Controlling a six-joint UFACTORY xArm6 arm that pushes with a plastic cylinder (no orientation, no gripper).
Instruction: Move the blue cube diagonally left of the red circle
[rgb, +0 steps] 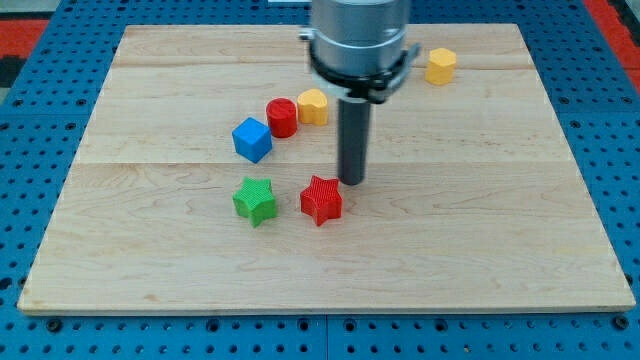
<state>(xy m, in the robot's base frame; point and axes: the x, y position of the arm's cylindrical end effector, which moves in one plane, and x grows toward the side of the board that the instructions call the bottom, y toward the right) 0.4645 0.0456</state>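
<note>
The blue cube (252, 139) sits on the wooden board, just below and left of the red circle (282, 117), close to it or touching. A yellow block (313, 106) sits right against the red circle's right side. My tip (352, 181) is down on the board to the right of the blue cube, just above and right of the red star (321, 200). It touches no block that I can see.
A green star (255, 200) lies left of the red star. A second yellow block (440, 65) sits near the board's top right. The wooden board (480, 250) rests on a blue pegboard. The arm's body hides part of the board's top middle.
</note>
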